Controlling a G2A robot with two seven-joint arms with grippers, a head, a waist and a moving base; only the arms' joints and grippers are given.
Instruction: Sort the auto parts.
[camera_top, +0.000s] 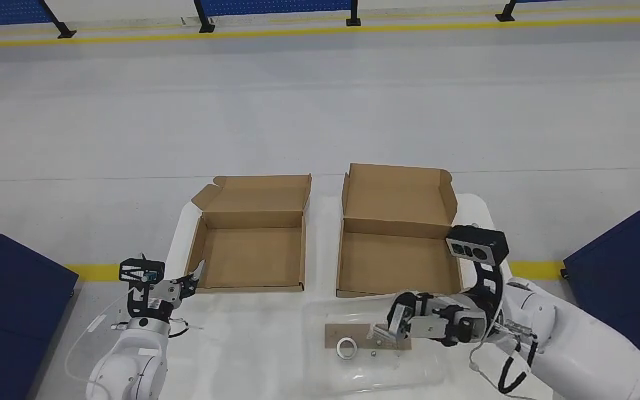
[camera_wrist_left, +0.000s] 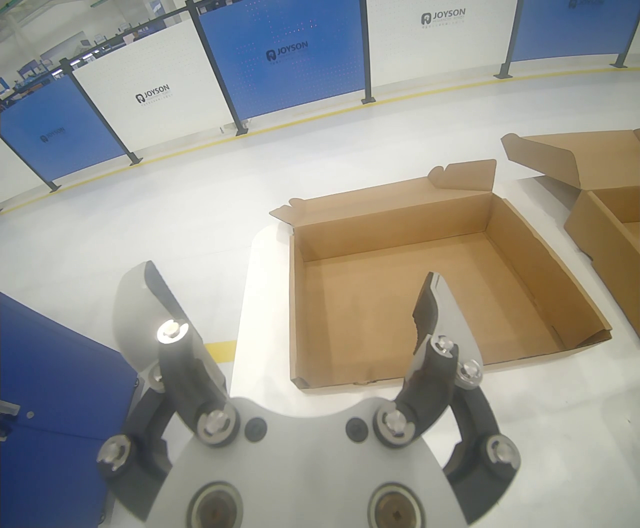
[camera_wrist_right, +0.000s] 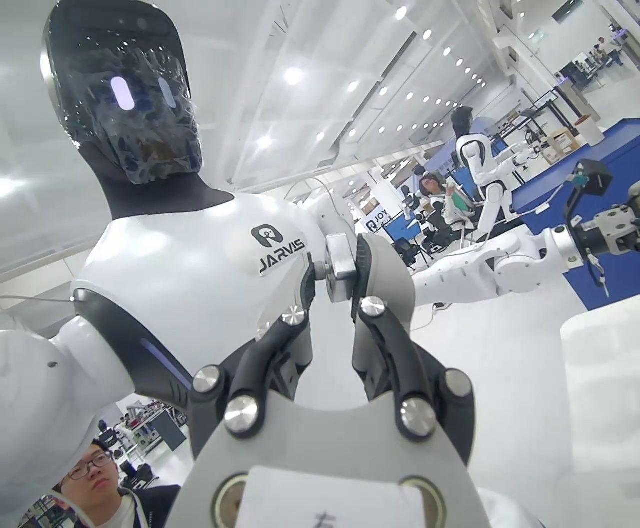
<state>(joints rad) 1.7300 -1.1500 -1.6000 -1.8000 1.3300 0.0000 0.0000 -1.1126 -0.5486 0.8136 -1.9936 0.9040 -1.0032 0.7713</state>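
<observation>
The left gripper (camera_wrist_left: 291, 276) hangs with its fingers wide apart, holding nothing, by the left cardboard box (camera_wrist_left: 545, 280), whose whole floor shows. A pale ring (camera_top: 347, 348) lies on a brown strip (camera_top: 352, 331) (details hard to make out). The right cardboard box (camera_top: 392, 264) shows its floor too. Before it, the right gripper (camera_wrist_right: 340, 270) pinches a small metal part (camera_wrist_right: 342, 261).

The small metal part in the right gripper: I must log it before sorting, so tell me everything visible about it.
The small silvery metal part looks like a shiny blocky piece with a round stepped end. It is pinched between the dark fingertips of the right gripper, held in the air; nothing else touches it. Its far side is hidden.
</observation>
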